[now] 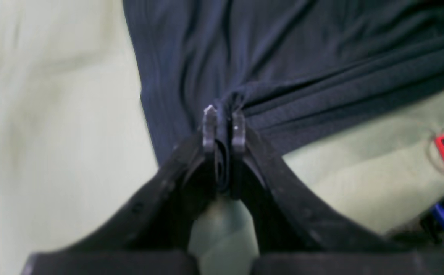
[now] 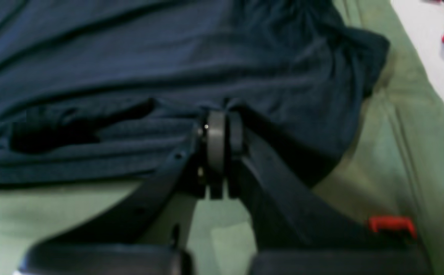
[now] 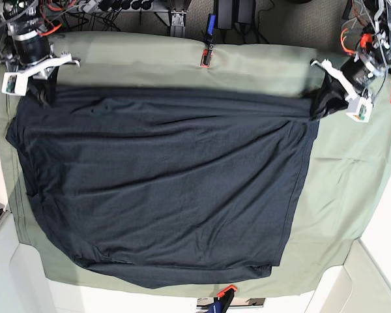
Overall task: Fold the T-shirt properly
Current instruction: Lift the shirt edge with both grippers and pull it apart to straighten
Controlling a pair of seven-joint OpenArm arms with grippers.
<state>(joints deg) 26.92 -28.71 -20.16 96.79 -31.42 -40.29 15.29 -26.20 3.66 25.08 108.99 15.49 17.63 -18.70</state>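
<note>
end effector (image 1: 224, 126): black curved fingers, grey tips | wrist brackets: white | cables: red

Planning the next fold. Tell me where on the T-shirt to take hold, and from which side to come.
Grip the T-shirt at the two ends of its far edge, coming from the outer sides. That edge lies in a straight bunched band, but each end gives only a thin pinch. The left gripper and right gripper are already shut there; the near hem lies flat on the green table cloth.

Matt, thin knit T-shirt (image 3: 163, 189) cloth on matt olive table cloth (image 3: 332, 189)
</note>
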